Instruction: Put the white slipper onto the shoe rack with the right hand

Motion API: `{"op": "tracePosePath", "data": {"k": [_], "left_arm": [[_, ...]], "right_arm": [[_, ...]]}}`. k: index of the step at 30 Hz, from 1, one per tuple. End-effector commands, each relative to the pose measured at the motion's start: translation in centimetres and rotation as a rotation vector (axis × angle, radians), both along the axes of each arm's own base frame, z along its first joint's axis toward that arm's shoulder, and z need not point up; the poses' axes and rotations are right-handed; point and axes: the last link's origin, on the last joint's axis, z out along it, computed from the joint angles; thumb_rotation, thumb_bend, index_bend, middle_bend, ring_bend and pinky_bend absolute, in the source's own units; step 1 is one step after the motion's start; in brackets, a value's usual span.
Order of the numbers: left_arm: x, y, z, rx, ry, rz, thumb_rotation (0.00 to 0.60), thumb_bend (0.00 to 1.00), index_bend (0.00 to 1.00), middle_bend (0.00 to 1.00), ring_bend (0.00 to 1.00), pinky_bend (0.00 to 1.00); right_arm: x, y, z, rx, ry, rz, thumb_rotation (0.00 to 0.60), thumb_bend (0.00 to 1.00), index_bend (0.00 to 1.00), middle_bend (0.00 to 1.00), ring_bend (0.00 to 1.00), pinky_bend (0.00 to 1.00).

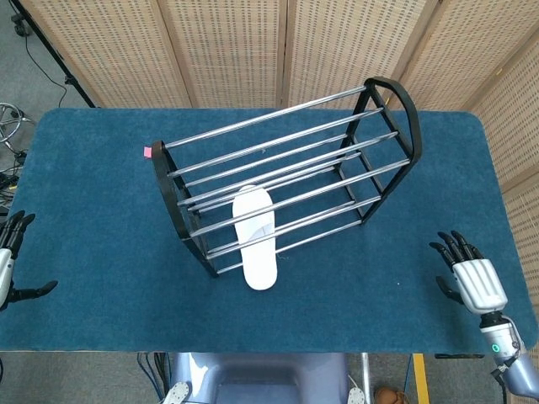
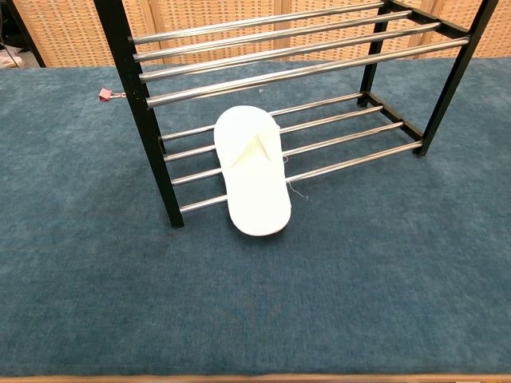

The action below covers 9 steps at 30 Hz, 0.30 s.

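The white slipper lies on the lower bars of the black and chrome shoe rack, its heel end hanging past the front bar down to the blue cloth. My right hand is over the table's right front corner, far from the rack, fingers spread and empty. My left hand hovers at the left edge of the head view, fingers apart, holding nothing. Neither hand appears in the chest view.
The blue cloth table carries only the rack, with a small pink tag by its left end. Woven screens stand behind the table.
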Motion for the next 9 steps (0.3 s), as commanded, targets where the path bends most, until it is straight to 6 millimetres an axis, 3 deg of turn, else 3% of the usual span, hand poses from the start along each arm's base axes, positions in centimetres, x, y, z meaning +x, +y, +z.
{"op": "tracePosePath", "data": {"k": [1,9], "left_arm": [[0.1,-0.4,-0.4,-0.01,0.012,-0.012,0.6,0.0,0.0,0.0,0.0,0.0],[-1.4,-1.7,-1.1,0.015,0.025,-0.046,0.6,0.0,0.0,0.0,0.0,0.0]], "right_arm": [[2.6,3.1,5.1,-0.057,-0.046,-0.198,0.6,0.38,0.17,0.07,0.03,0.19],[4.7,4.4,6.1,-0.105,-0.114,-0.194,0.6,0.35,0.1,0.01,0.0,0.13]]}}
